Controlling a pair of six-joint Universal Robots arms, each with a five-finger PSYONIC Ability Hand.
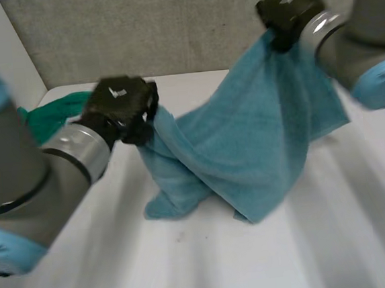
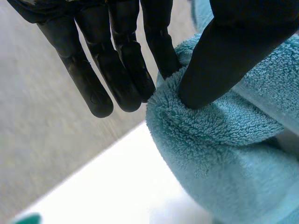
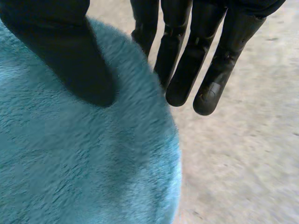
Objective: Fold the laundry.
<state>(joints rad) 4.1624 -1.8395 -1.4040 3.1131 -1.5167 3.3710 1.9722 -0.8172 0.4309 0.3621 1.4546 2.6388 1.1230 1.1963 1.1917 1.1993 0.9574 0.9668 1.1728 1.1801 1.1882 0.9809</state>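
We see the white table (image 1: 210,264) spread beneath both arms, with a grey wall behind it. The blue towel (image 1: 246,146) is held up over the middle of the table and stretched between the two hands. It slopes down from a high point on the right to a lower one on the left, and its lower folds bunch up and rest on the table. The right hand (image 1: 288,7) is raised well above the table, at the towel's upper end. In its own wrist view the thumb presses into the pile with the nearest finger tucked behind the edge, so the cloth is pinched between them, while the other fingers (image 3: 187,60) extend straight past the edge. The left hand (image 1: 122,110) is lower and nearer the table, at the towel's other end. In its wrist view the thumb digs into a rolled fold and clamps it against the nearest finger, while the remaining fingers (image 2: 117,56) hang straight beside it. A green cloth (image 1: 55,112) lies crumpled on the table behind the left hand, apart from the towel.
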